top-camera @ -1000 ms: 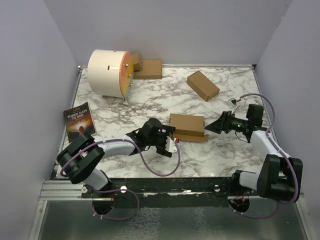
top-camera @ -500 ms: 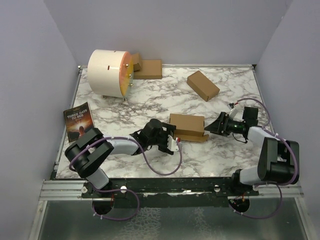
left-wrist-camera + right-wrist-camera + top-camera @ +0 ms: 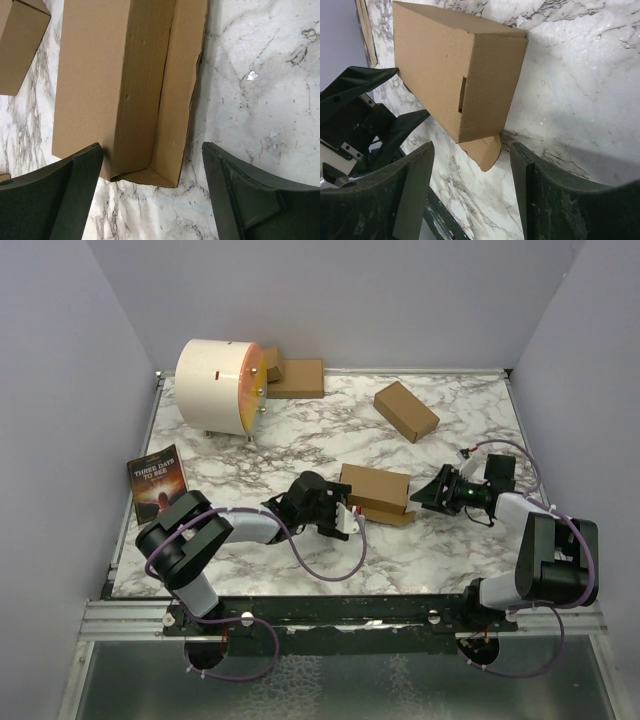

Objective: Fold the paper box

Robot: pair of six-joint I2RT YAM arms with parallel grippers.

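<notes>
The left claw (image 3: pixel 152 150) stood wide, its two fingers set either side of one short end of the paper box (image 3: pixel 100 75). The left finger (image 3: pixel 60 195) sat just at the box's corner; whether it touched could not be told. The right finger (image 3: pixel 245 195) stood apart from the box, over bare marble. A long flap lay folded out flat along that side of the box.

The right claw (image 3: pixel 471 147) was open too, holding nothing, and faced the opposite short end. That end showed a narrow slot, and a small flap stuck out from under its lower corner, onto the table (image 3: pixel 580 100).

Seen from above, the box (image 3: pixel 375 490) lay as a small oblong carton near the middle of the table, between the two claws. A second brown carton (image 3: pixel 406 411) lay well apart toward the far right. A white drum (image 3: pixel 220 385) stood at the far left corner with flat cardboard pieces (image 3: pixel 297 378) just beside it, and a dark book (image 3: pixel 158 480) lay at the left edge.
</notes>
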